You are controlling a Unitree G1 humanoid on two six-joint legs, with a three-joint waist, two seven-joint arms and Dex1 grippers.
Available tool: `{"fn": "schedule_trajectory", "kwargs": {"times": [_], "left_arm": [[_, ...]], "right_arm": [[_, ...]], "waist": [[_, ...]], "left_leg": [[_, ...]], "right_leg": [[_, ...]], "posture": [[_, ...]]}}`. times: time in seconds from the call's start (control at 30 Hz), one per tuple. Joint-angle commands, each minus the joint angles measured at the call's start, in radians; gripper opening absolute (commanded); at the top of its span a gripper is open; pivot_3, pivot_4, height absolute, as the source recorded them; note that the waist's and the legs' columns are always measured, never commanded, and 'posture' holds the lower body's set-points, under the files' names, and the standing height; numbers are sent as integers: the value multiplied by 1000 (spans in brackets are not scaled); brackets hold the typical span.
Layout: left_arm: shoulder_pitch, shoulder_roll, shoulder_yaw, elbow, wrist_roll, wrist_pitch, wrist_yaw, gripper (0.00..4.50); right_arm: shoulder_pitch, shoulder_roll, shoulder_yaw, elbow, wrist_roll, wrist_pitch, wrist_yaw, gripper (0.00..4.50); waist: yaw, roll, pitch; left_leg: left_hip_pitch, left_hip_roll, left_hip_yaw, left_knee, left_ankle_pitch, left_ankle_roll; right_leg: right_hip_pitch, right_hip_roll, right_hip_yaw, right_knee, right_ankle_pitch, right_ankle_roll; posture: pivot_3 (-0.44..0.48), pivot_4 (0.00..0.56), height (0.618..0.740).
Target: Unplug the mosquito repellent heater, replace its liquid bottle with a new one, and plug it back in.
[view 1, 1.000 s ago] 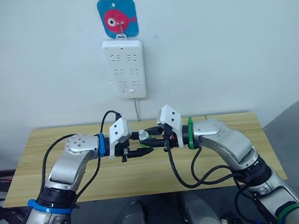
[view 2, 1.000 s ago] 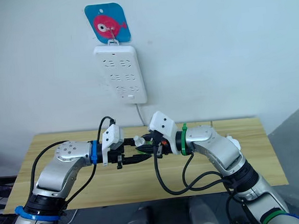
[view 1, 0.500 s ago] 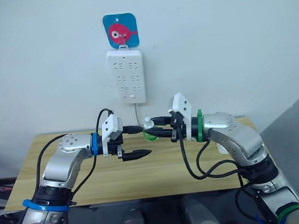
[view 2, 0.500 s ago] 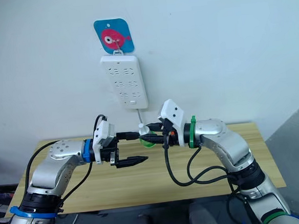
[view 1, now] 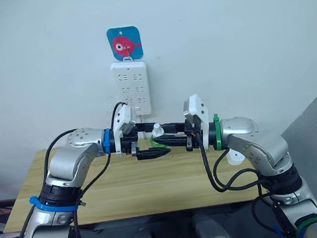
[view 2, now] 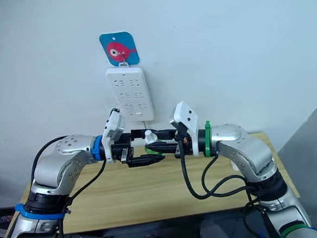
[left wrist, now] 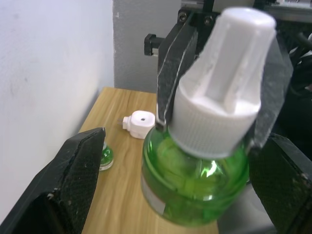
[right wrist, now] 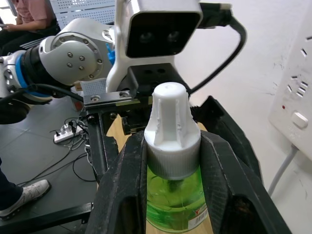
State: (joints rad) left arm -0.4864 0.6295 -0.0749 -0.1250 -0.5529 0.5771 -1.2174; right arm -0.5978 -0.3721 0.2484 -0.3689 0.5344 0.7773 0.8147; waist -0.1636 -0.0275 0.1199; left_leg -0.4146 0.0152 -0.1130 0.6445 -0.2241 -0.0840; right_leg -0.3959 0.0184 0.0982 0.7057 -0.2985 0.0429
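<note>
Right gripper [right wrist: 170,161] is clamped on the green bottle [left wrist: 195,180] by its white cap [right wrist: 170,129], held up over the table [view 1: 152,187]. Left gripper [view 1: 149,144] sits wide open around it. Heater [left wrist: 139,124] lies unplugged near the table's far right corner, power strip [view 1: 130,87] on the wall behind.

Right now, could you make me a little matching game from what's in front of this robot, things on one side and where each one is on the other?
Things:
1. green bottle
2. mosquito repellent heater
3. power strip
4. fish sticker

Places:
A. hanging on the wall, below the sticker
B. lying on the wooden table
C. topmost on the wall
D. clamped in the right gripper

Pairs: 1-D, 2-B, 3-A, 4-C
</note>
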Motion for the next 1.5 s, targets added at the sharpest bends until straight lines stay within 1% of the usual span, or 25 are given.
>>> {"fn": "schedule_trajectory", "kwargs": {"times": [0.03,0.2,0.23,0.3,0.47,0.5,0.7,0.83,0.93,0.97,1.03,1.13,1.27,1.4,1.5], "left_arm": [[-18,0,1,-46,-30,16,-6,4500],[-10,-5,4,-62,-36,25,4,4500],[-10,-9,7,-62,-39,25,8,4201],[-11,-10,8,-63,-46,30,9,3918],[0,15,-1,-64,-34,24,-8,2363],[2,16,-2,-63,-32,22,-6,2301],[8,15,-5,-64,-30,16,-2,2300],[5,14,-3,-57,-36,24,1,2300],[2,13,-3,-49,-30,23,8,2300],[2,11,-2,-47,-29,23,12,2300],[3,6,-3,-42,-21,17,24,2300],[6,-8,-7,-32,-1,2,51,2300],[14,-31,-10,-18,40,-37,93,2300],[15,-64,-25,-2,85,-88,128,2300],[13,-79,-29,5,98,-104,140,2300]], "right_arm": [[-20,3,-29,-40,31,-2,0,1120],[-19,5,-34,-39,42,3,-8,1120],[-19,4,-34,-39,45,4,-9,1120],[-18,3,-33,-39,48,4,-9,1120],[-18,1,-36,-36,58,3,-9,1119],[-18,1,-38,-36,61,3,-8,1119],[-18,4,-48,-42,88,11,-2,1119],[-16,-4,-43,-51,90,11,0,1119],[-8,2,-49,-52,78,-4,-25,1119],[-3,-1,-51,-55,76,-8,-27,1835],[9,-6,-54,-66,67,-14,-43,2429],[41,-16,-67,-105,52,-19,-84,3536],[86,7,-75,-166,50,-6,-167,3542],[116,79,-17,-170,-47,-20,-312,3542],[128,113,20,-169,-76,-21,-343,3542]], "waist": [[-1,0,-1],[-1,0,-2],[-1,0,-2],[-1,0,-2],[-2,0,-3],[-2,0,-3],[-2,0,-3],[-2,0,-3],[-2,0,-3],[-2,0,-3],[-2,0,-3],[-1,0,-3],[-2,0,-3],[-4,0,-5],[-5,0,-6]], "left_leg": [[0,0,0,0,0,0],[1,0,-1,0,0,0],[1,0,-1,0,0,0],[1,-1,-1,0,0,0],[1,-1,-2,0,0,0],[1,-1,-2,0,0,0],[6,-1,-2,0,0,0],[6,-1,-2,0,0,0],[6,-1,-2,0,0,0],[6,-1,-2,0,0,0],[6,-1,-2,0,0,0],[6,-1,-2,0,0,0],[6,-2,-2,0,0,0],[7,-1,-2,0,0,0],[7,-2,-1,0,0,0]], "right_leg": [[0,0,0,0,0,0],[1,0,0,0,0,0],[1,0,-1,0,0,0],[2,0,-1,0,0,0],[2,0,-1,0,-1,0],[2,0,-1,0,-1,0],[7,0,-1,-1,-2,1],[7,0,0,-1,-2,1],[7,0,0,-1,-2,1],[7,0,0,-1,-2,1],[7,-1,0,-1,-2,1],[8,-1,-1,-1,-2,1],[8,-1,0,-1,-2,1],[8,-1,0,0,-2,1],[8,-1,0,0,-2,1]], "posture": [[-113,22,740],[-111,22,740],[-110,23,740],[-109,25,740],[-108,25,740],[-108,25,740],[-107,27,740],[-109,26,740],[-109,26,740],[-109,26,740],[-109,26,740],[-118,30,740],[-126,32,740],[-143,36,740],[-151,35,740]]}}
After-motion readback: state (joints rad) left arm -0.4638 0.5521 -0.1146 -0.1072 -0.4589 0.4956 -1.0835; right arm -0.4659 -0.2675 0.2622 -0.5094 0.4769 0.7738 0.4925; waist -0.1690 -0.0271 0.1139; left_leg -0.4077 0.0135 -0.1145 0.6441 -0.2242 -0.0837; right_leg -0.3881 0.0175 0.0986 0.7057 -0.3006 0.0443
